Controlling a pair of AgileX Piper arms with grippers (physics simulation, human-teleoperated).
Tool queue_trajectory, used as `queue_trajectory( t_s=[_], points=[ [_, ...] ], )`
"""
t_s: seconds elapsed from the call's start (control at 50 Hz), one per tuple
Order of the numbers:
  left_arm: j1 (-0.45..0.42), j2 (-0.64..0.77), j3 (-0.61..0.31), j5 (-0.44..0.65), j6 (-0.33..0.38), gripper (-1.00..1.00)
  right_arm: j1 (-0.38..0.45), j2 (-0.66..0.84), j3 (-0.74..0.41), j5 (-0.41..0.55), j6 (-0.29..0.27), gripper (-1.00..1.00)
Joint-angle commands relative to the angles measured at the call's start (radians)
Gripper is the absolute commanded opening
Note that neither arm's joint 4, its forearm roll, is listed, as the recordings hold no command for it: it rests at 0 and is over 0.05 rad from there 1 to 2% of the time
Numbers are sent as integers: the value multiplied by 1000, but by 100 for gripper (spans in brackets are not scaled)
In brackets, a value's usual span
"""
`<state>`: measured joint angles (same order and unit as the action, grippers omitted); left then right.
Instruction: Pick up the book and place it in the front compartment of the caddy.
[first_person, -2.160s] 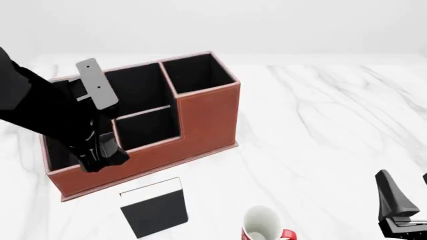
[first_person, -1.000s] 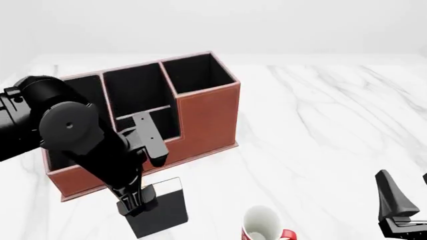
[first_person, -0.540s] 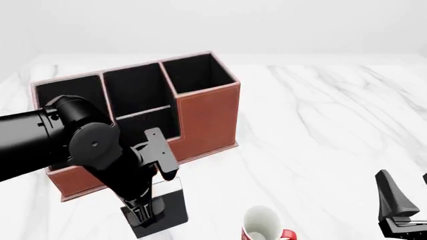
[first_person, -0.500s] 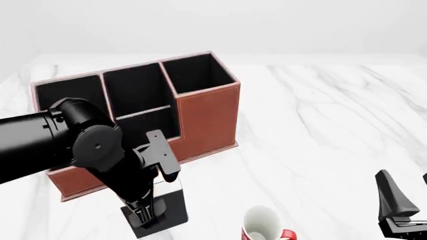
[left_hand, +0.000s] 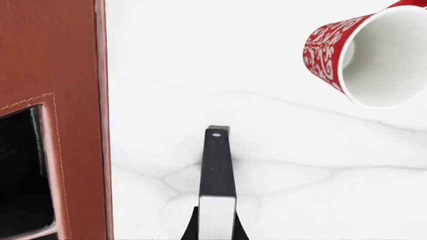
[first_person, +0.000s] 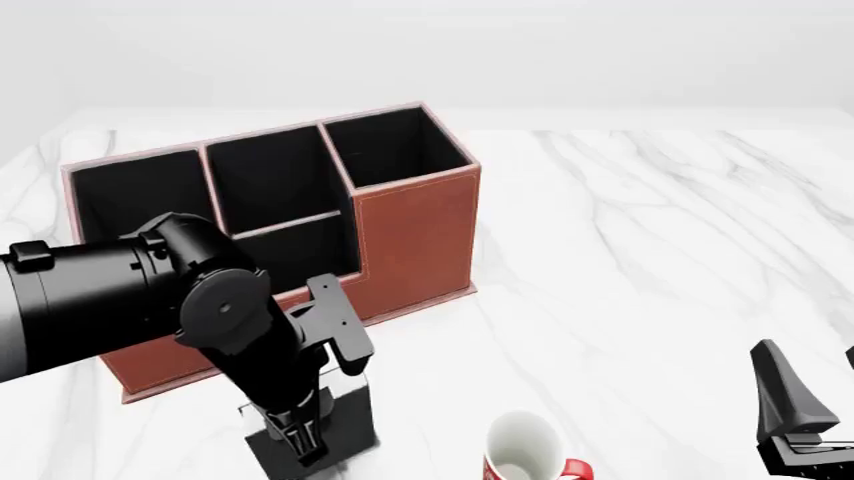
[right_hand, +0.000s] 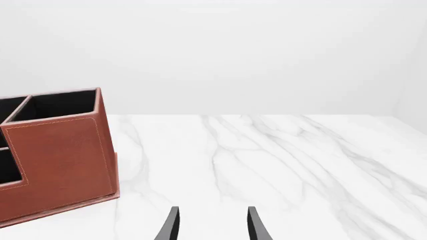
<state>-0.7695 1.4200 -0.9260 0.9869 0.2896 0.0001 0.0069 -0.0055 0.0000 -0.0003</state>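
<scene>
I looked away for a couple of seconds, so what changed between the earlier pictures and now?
The left arm swung from over the reddish-brown leather-look caddy down toward the near table edge, bringing its left pincer onto the thin black book; whether it grips is unclear. Caddy, book, white-and-red mug and right pincer stayed put.

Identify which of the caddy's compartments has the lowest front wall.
The small cell at the caddy's stepped front, beside the left arm; its front wall is cut lower than the others.
</scene>
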Motion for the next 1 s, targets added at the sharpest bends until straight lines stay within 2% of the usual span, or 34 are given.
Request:
queue_trajectory(
  t_s=[0.02, 0.1, 0.16, 0.18, 0.22, 0.26, 0.34, 0.38, 0.44, 0.48, 0.56, 0.64, 0.7, 0.72, 0.78, 0.8, 1.0],
  points=[
    [35, -4, -41, 46, 64, -100, 0, 0, 1, -1, 0, 100],
    [69, -12, -81, 82, 109, -100, 0, 0, 0, -1, 0, 100],
    [64, -9, -103, 98, 111, -100, 0, 0, 0, -1, 0, 100],
    [93, -19, -115, 104, 149, -100, 0, 0, 0, -1, 0, 100],
    [60, -8, -142, 130, 134, -100, 0, 0, 0, -1, 0, 100],
    [92, -17, -161, 143, 169, -100, 0, 0, 0, -1, 0, 100],
    [98, -15, -201, 175, 182, -100, 0, 0, 0, -1, 0, 100],
    [129, -26, -229, 203, 225, -100, 0, 0, 0, -1, 0, 100],
    [142, -31, -256, 223, 248, -100, 0, 0, 0, -1, 0, 100],
    [167, -39, -275, 232, 277, -100, 0, 0, 1, -1, 0, 100],
    [290, -94, -265, 233, 422, -100, 0, 0, 1, -1, 0, 100],
    [282, -80, -285, 233, 419, -100, 0, 0, 0, -1, 0, 100],
    [294, -75, -297, 233, 439, -100, 0, 0, 0, -1, 0, 100],
    [317, -84, -298, 233, 468, -100, 0, 0, 0, -1, 0, 100],
    [318, -70, -324, 233, 468, -100, 0, 0, 0, -1, 0, 100],
    [344, -80, -322, 233, 496, -100, 0, 0, 0, -1, 0, 100],
    [375, -70, -368, 233, 534, -100, 0, 0, 0, -1, 0, 100]
  ],
)
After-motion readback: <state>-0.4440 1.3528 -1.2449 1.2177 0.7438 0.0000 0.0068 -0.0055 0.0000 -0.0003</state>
